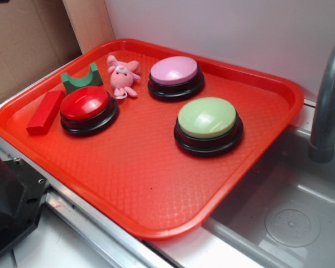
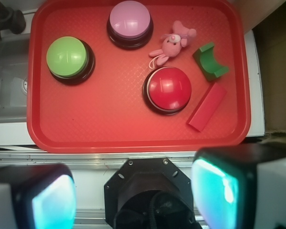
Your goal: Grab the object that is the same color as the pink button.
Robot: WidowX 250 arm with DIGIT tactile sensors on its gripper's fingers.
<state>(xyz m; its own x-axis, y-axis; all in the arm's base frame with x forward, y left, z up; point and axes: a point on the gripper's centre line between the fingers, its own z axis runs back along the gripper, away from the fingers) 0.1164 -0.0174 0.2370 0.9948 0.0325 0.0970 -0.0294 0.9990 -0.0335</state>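
**Pink plush on tray, gripper wide & empty**

Red plastic tray (image 1: 156,184) sits on a countertop w/ one corner over a grey sink basin (image 1: 290,212); white wall behind, cardboard at far left, grey faucet (image 1: 329,95) at right edge.

Landmark = red button (image 1: 88,109), domed red top on black base. Left to right in exterior view:

- Red rectangular block (image 1: 44,111): just left of red button, lying flat near tray's left rim, not touching it.
- Green arch block (image 1: 81,78): behind red button, curved notch up.
- Pink plush animal toy (image 1: 123,75): behind-right of red button, close to its rim, contact unclear. Floppy ears, limbs splayed, pale snout; small loop cord trails toward red button. Sits between green arch and pink button.
- Pink button (image 1: 175,75): right of & behind red button, pale pink dome on black base, just beside the plush.
- Green button (image 1: 207,124): well right of red button, light-green dome, nearest the sink.

Wrist view: gripper (image 2: 133,195) is off the tray on its near side, closest to the red button, well apart from the plush. Fingers (image 2: 52,200) spread wide, pads glowing cyan, nothing held btwn them.
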